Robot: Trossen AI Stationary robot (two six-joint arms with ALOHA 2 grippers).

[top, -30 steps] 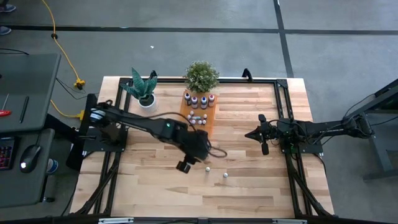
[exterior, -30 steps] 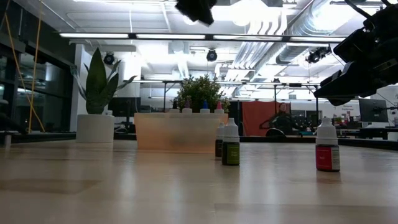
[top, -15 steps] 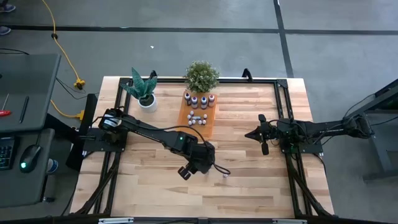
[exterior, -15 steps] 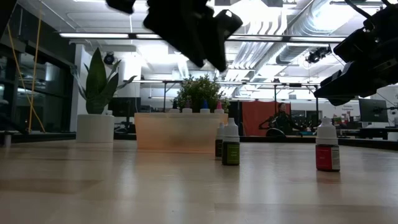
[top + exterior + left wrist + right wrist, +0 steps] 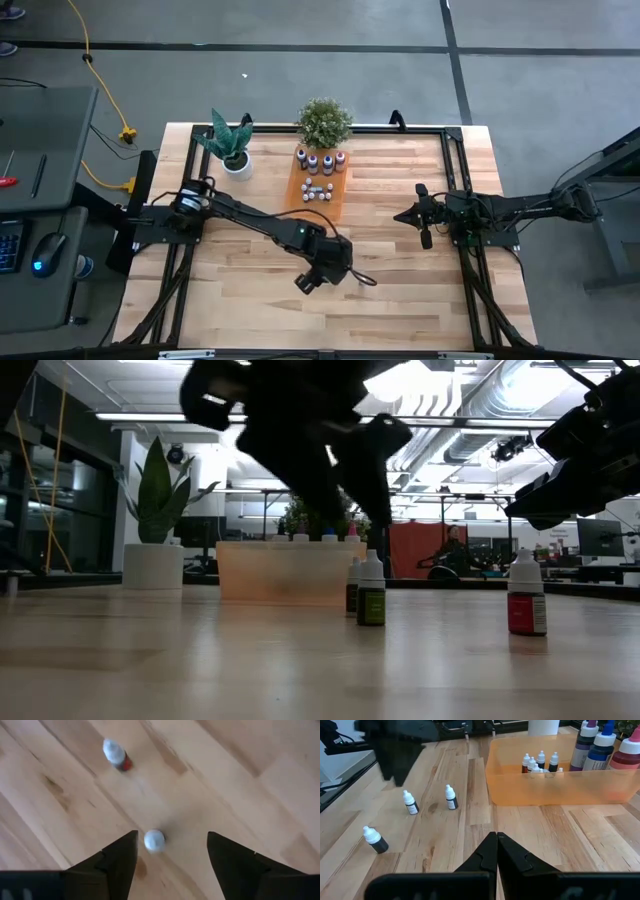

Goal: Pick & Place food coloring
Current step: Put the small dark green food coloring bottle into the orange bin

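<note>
Spread fingers (image 5: 119, 865) of the left gripper (image 5: 170, 857) hang over the wooden table (image 5: 400, 300), with one white-capped food coloring bottle (image 5: 154, 840) standing between them and touching neither. A second loose bottle (image 5: 116, 756), red-bodied, stands on bare wood a little beyond the first.

Taking the orange tray (image 5: 298, 190) as the landmark: in the high view the left gripper (image 5: 338, 274) sits well out from the tray toward the table's front edge, and the loose bottles lie there with it. The right wrist view shows three loose bottles on the wood to one side of the tray (image 5: 555, 782), none touching it. Inside the tray, several tiny white-capped bottles (image 5: 540, 762) cluster together, and taller bottles (image 5: 605, 745) with coloured bodies stand along its far wall.

To the right of the tray, well apart from it, the right gripper (image 5: 412, 215) waits over the table with its fingers (image 5: 487, 852) pressed together.

Behind the tray, at the table's far edge, stand a bushy potted plant (image 5: 323, 122) and, further left, a spiky-leaved plant in a white pot (image 5: 230, 145).
</note>
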